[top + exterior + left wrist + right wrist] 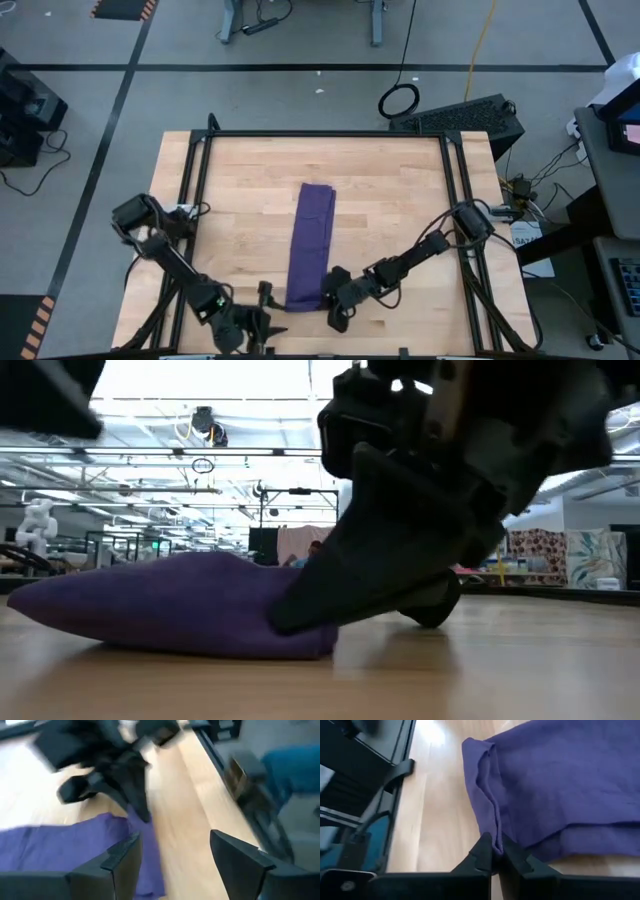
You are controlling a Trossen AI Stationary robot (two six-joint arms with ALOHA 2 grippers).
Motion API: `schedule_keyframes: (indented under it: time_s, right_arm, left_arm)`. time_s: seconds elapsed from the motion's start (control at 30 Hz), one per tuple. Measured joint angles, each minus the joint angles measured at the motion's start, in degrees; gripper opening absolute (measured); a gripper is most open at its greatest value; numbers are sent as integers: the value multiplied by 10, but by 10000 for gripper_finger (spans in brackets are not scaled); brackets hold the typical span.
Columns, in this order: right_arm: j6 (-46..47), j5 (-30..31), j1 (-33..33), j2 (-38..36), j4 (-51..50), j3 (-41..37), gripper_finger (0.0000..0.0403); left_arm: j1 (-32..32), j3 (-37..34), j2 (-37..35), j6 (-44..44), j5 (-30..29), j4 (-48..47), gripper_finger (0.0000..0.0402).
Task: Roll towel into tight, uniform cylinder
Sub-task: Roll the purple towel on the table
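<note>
We see the towel [311, 246] lying as a long, narrow folded strip down the middle of the wooden table [390, 190], its near end close to the near edge where both arms meet. The right gripper [494, 854] has its fingers pressed together on a pinch of cloth at that near end's right corner, while the left gripper [172, 852] sits just left of the same end with its fingers spread apart and nothing between them. We judge the cloth light, soft and limp: it will sag and crease rather than hold a shape, so both near corners should be held to start an even, tight roll. The table is smooth bare wood, offering little grip. Beyond it lies an open workshop floor with cables and other equipment.
</note>
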Motion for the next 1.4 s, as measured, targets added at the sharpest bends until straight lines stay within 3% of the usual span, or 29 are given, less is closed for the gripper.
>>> schedule_keyframes:
  time_s: [0.33,0.53,0.63,0.77,1.0,1.1,1.23,1.4]
  right_arm:
    - [78,-92,-32,-1,8,-1,3]
    - [102,-122,-37,-1,12,-1,2]
    - [107,-139,-40,-1,13,-1,4]
    - [113,-132,-43,-1,13,-1,13]
    - [91,-124,-45,-5,6,-1,48]
    - [33,-123,-44,-23,-22,-2,70]
    - [-69,-69,-29,-62,-96,-6,97]
    - [-241,99,37,-88,-95,-5,123]
  left_arm:
    - [6,-1,103,141,-41,41,238]
    - [28,0,110,138,-51,35,238]
    - [46,0,110,124,-18,25,231]
    - [68,1,108,64,43,12,182]
    - [63,1,109,-4,71,10,24]
    - [61,1,110,-43,68,8,15]
    - [62,0,110,-106,68,7,16]
    - [73,-1,96,-159,112,-1,15]
